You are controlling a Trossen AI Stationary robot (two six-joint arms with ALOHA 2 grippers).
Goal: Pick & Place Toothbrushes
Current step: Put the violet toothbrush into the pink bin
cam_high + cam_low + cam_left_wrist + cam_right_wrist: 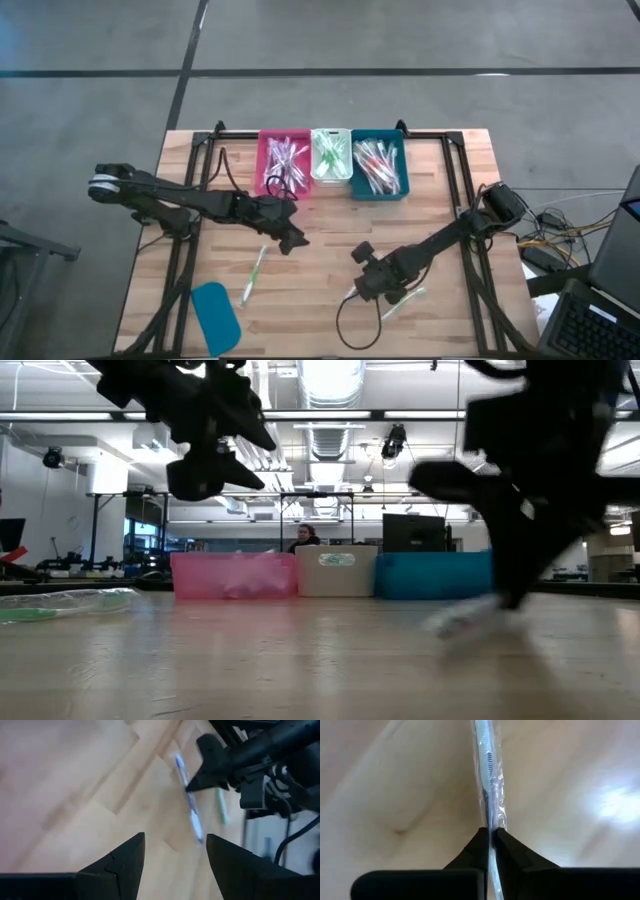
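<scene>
Right gripper [490, 836]: closed on a wrapped toothbrush [489, 780] with a bluish stripe, pinned flat against the table [460, 200] at its near right part.
Green toothbrush beside it [404, 300]: loose on the wood just next to the right gripper, untouched.
Near left corner: teal lid [215, 310] lying flat, out of play.
Second loose toothbrush [254, 274]: green-tipped, resting left of centre, just in front of the left gripper.
Left gripper [292, 240]: fingers part open, empty, hovering above mid-table and facing the right arm's work.
Far edge: 3 bins in a row, pink bin [283, 165], white bin [330, 153], teal bin [378, 166], each already holding toothbrushes.
Step in hand: pick, the grasp already made, nothing lifted yet.
Next move: likely a straight lift, then a handover to the left gripper; matching bin for the bluish stripe not certain from here.
</scene>
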